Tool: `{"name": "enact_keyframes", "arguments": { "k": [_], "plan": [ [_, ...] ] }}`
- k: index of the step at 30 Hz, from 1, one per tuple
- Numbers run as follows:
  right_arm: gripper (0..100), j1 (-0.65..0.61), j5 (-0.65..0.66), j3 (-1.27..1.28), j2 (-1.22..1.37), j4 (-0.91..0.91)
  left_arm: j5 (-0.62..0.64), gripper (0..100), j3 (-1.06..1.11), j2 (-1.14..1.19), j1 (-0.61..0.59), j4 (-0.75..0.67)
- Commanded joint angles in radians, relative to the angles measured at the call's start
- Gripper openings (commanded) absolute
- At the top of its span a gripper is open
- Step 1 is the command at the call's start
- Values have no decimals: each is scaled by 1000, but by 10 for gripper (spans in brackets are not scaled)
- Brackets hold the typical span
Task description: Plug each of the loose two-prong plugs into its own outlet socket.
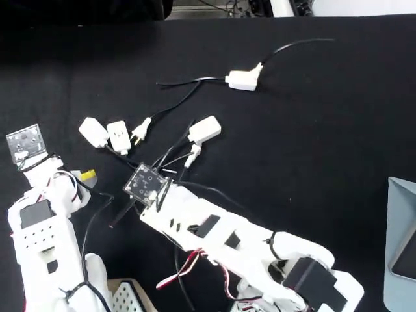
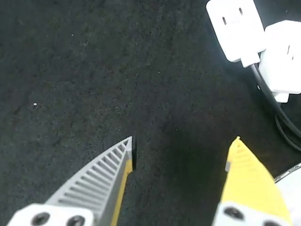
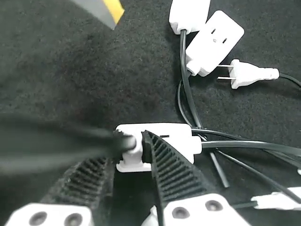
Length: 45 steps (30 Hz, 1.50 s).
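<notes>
— Left gripper (image 2: 183, 141)?
— Spread wide, holding nothing; sockets (image 2: 237, 30) ahead of the tips, off to one side.
— Right gripper (image 3: 130, 141)?
— Clamped on a plug at the cordless end of a socket block (image 3: 174, 139). Loose plug (image 3: 247, 75) beyond the tips, long axis crosswise, prongs toward the far socket (image 3: 214, 40). Likely nearer here.

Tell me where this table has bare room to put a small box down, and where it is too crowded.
Bare: the wide right side, between the far socket and the grey object at the edge; also the far left part, beyond the pair of sockets. Crowded: the middle, where plugs and cords tangle around the right tool.
</notes>
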Motion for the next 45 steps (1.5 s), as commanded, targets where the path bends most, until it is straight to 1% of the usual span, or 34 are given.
{"name": "enact_keyframes", "arguments": {
  "k": [1, 4, 8, 12, 15, 20, 22, 26, 35, 38, 41, 45],
  "plan": [
    [11, -3, 35, -81, 10, 133, 6, 311, -7, -14, -8, -20],
    [11, -3, 38, -157, 42, 265, 6, 311, -7, -14, -8, -20],
    [11, -3, 40, -236, 105, 338, 6, 311, -7, -14, -10, -20],
    [11, -3, 41, -271, 114, 397, 6, 311, -7, -14, -10, -20],
    [11, -3, 77, -277, 114, 433, 6, 311, -7, -14, -10, -20],
    [11, -3, 77, -283, 97, 427, 6, 311, -7, -14, -10, -20],
    [11, -8, 75, -289, 58, 411, 8, 311, -1, -17, -19, -21],
    [11, -3, 75, -305, -79, 425, 11, 311, 28, -23, -41, -74],
    [11, 0, 75, -387, -426, 664, 11, 311, 30, -23, -36, -80],
    [11, 35, 71, -412, -536, 718, 11, 311, 31, -23, -36, -80],
    [11, 98, 3, -438, -625, 770, 11, 311, 31, -23, -36, -80],
    [11, 216, -84, -456, -685, 813, 11, 311, 31, -23, -36, -80]
  ]
}}
